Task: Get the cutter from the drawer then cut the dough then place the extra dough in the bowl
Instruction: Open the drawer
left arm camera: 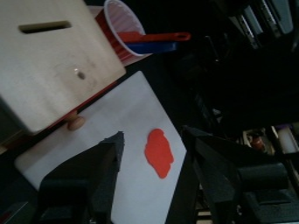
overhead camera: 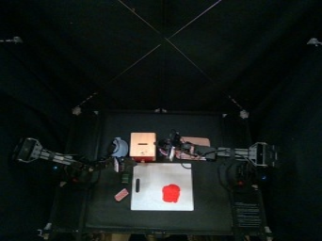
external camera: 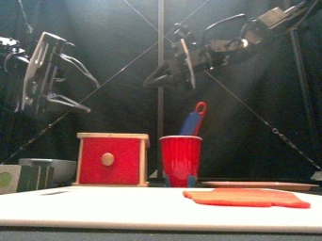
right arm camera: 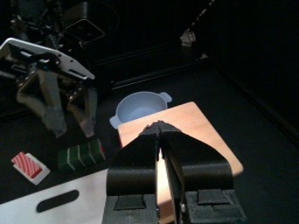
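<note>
Foremost, the white cutting board (external camera: 88, 211) spreads in front of the pale wooden box (overhead camera: 142, 143), with the flat red dough (external camera: 247, 197) lying uncut on it, toward the side where the red cup (external camera: 180, 158) stands just beside the box. A blue toy knife (external camera: 193, 120) sticks up out of that cup.

The box's red drawer front (external camera: 113, 160) faces the board and looks shut. The round cutter is nowhere in view, so I judge it to be inside the drawer, with the first step not yet done.

My left pincer (left arm camera: 155, 136) hangs high on the far side of the box from the cup, its jaws spread wide and holding nothing. I read that as readiness to come down on the drawer's knob.

My right pincer (right arm camera: 159, 128) hovers over the red cup beside the box with its jaws pressed together on nothing. It may be placed there to steady the box while the drawer is pulled.

The blue-grey bowl (right arm camera: 140, 107) sits empty just past the box, on the side away from the cup. That keeps it near the board for the scraps.

A dark green sushi piece (right arm camera: 82, 156) and a small red and white toy (right arm camera: 30, 166) lie loose off the board's end, on the bowl's side of the box.
</note>
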{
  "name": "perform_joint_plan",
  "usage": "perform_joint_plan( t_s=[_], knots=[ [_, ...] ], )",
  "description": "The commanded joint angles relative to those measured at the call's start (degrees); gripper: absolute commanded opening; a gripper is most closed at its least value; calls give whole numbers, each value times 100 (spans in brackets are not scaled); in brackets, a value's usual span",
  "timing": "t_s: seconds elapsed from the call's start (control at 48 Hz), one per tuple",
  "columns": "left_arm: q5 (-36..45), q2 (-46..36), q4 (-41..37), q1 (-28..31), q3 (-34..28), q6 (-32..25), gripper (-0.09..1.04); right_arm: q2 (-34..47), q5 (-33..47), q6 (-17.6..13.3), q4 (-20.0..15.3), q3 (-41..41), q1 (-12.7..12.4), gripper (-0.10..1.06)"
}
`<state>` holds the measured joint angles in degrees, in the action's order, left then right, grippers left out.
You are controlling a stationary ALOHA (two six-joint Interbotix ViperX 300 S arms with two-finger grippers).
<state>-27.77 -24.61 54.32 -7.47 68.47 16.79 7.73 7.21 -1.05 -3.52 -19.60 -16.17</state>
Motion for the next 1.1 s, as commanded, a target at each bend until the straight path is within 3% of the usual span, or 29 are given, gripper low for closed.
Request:
perform_joint_plan(
  t_s=[0.021, 0.271, 0.562, 1.104],
  knots=[
    [-26, 255, 272, -9, -272, -9, 90, 264, -563, 0, 26, 677, -149, 3],
    [-70, 1002, 984, 35, -598, 0, 90, 1028, -1846, 0, 35, 1775, -510, 3],
    [-141, 1512, 1266, 316, -949, -9, 90, 1424, -3155, 9, 105, 2312, -519, 3],
    [-70, 2232, 1468, 571, -1257, 0, 85, 1459, -3287, 9, 141, 2294, -492, 3]
  ],
)
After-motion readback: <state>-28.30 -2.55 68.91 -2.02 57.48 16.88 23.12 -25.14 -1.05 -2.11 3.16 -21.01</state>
